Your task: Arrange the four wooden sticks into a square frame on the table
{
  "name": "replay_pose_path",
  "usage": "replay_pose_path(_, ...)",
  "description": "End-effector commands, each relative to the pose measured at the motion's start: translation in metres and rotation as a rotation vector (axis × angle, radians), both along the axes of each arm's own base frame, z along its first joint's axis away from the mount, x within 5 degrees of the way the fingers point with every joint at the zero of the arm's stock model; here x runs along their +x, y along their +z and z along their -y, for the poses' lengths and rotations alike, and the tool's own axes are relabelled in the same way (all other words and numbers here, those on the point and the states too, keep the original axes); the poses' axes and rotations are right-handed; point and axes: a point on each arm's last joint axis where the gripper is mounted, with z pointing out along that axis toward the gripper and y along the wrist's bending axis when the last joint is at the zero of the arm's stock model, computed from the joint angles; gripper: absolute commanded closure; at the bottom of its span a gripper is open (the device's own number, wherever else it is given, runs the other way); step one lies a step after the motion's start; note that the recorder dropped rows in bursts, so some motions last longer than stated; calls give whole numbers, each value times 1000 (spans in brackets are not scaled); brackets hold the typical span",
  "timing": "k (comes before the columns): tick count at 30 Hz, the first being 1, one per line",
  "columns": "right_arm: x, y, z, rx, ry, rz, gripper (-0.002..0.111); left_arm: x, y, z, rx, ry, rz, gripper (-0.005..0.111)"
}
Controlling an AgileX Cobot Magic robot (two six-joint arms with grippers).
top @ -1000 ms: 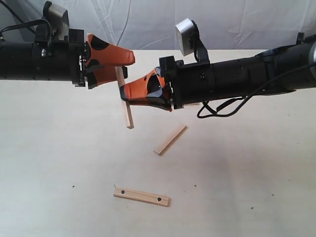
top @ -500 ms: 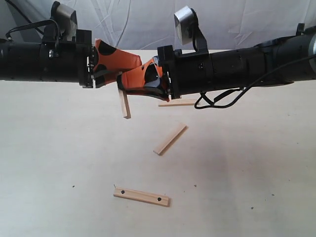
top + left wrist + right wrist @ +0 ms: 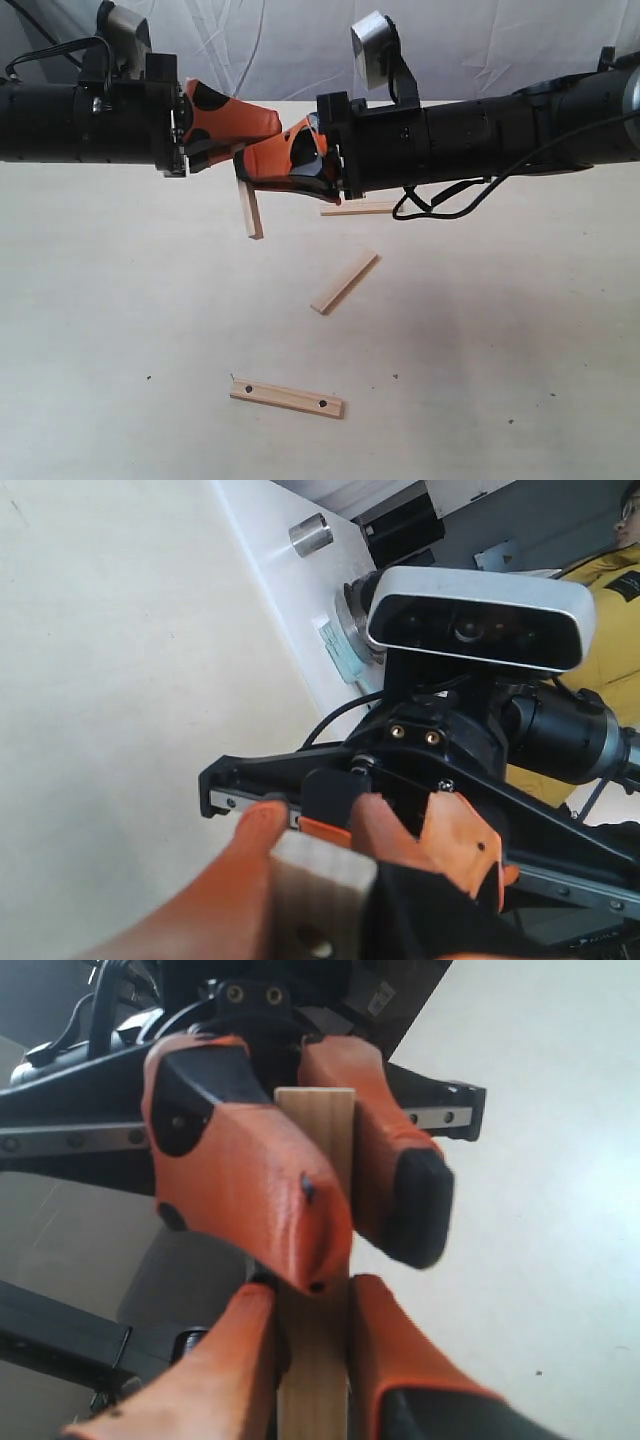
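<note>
Hanging upright above the far middle of the tabletop, the held stick is a flat, straight-edged strip of pale wood. Its lower end is free and clear of the matte cream surface. The left pincer and the right pincer meet nose to nose at its upper part. Each has narrowed its rounded, matte orange fingers onto the strip, so both grip it. The left wrist view shows the strip's square-cut end wedged between that pincer's fingers, with a small dark dot near the end.

The other three strips lie flat and apart from one another. The plain stick rests diagonally near the tabletop's centre. The dotted stick, with a dark dot near each end, lies toward the near edge. The fourth stick is partly hidden beneath the right arm, toward the far edge.
</note>
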Motion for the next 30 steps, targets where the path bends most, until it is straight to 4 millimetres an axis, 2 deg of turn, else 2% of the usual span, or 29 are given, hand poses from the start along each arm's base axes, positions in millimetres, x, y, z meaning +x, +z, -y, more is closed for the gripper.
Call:
replay_pose_path(1, 1, 2, 2, 14, -3, -27, 89, 3, 1, -5, 1, 27, 4, 107)
replay_pose_path(4, 1, 2, 2, 14, -3, -27, 63, 2, 1, -5, -7, 28, -34, 107)
replay_pose_path(6, 4, 2, 6, 14, -16, -27, 54, 5, -1, -6, 12, 57, -45, 107)
replay_pose_path(11, 7, 5, 20, -35, -26, -31, 56, 13, -10, -14, 120, 193, -121, 107)
replay_pose_path(15, 5, 12, 23, -370, -147, 66, 56, 18, -17, -24, 225, 335, -177, 107)
replay_pose_path(17, 0, 21, 17, -503, -202, 129, 56, 19, -20, -29, 258, 414, -204, 107)
replay_pose_path(21, -14, 34, -11, -614, -254, 263, 56, 18, -32, -36, 292, 517, -279, 107)
replay_pose_path(27, -36, 21, -63, -668, -312, 468, 56, 15, -37, -37, 253, 551, -371, 107)
replay_pose_path(30, -44, 11, -81, -673, -299, 543, 56, 15, -36, -36, 229, 543, -394, 107)
